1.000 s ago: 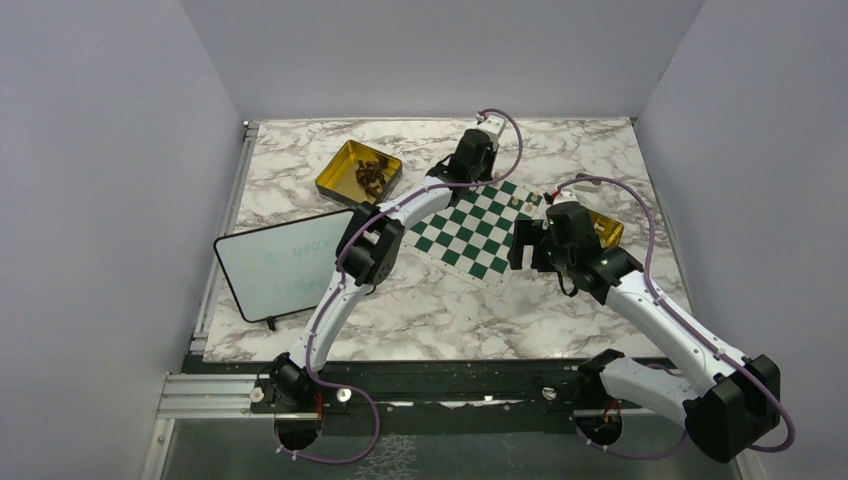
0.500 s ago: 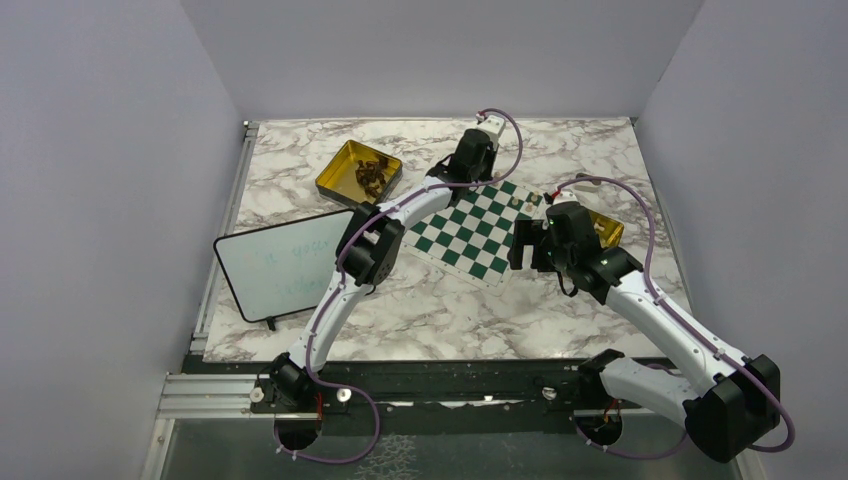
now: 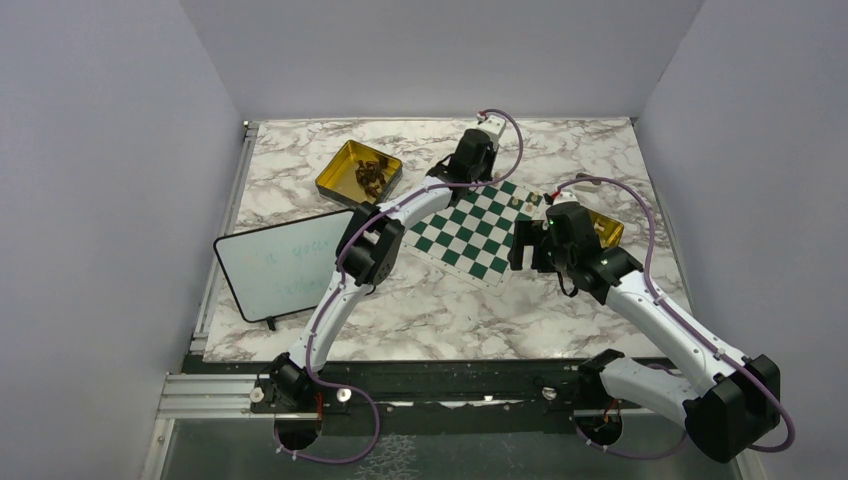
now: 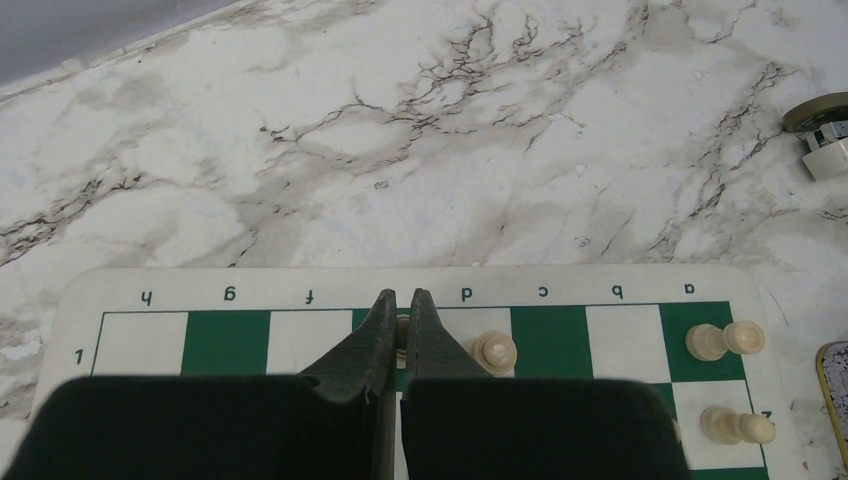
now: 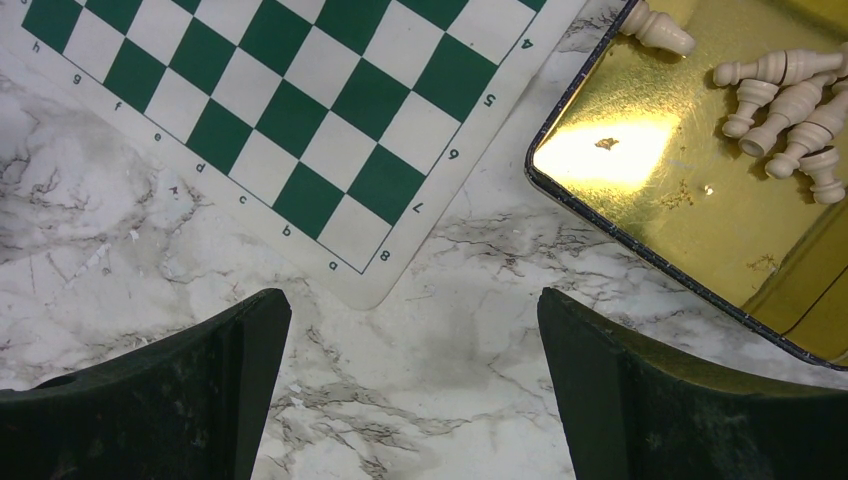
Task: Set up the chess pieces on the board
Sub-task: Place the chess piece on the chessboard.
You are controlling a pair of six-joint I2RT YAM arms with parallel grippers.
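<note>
left gripper (image 4: 402, 298) clamped on pale piece (image 4: 402, 328), board (image 4: 230, 340) square e1 | right gripper (image 5: 412, 300) spread wide | toppled pale pieces (image 5: 790, 110) in gold tin (image 5: 640, 190) at its 2 o'clock

Left gripper (image 4: 401, 310) pinches e1 piece (image 4: 402, 328). d1 piece (image 4: 493, 350) crowds it, f–h squares (image 4: 225, 335) free. Right gripper (image 5: 410, 300) spread over bare marble (image 5: 420, 350), tin (image 5: 640, 190) close beside.
</note>
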